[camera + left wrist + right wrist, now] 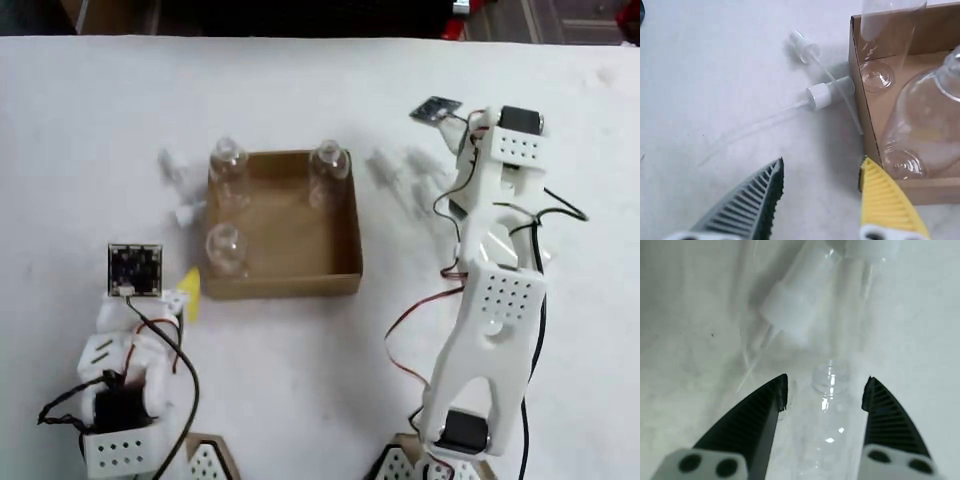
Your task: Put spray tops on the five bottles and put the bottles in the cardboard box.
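Fetching step, by the look of it, with the right gripper [826,382] spread wide astride a lying uncapped bottle [827,435], spray top [790,310] just past its tips, left gripper [822,161] likewise released beside the cardboard box [930,191]; next, probably closing gently to avoid rolling.

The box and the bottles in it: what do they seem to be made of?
Box: brown cardboard, matte, with raw cut edges. Bottles: clear and glossy, probably plastic, though glass cannot be ruled out; the box floor shows through them and they carry bright highlights.
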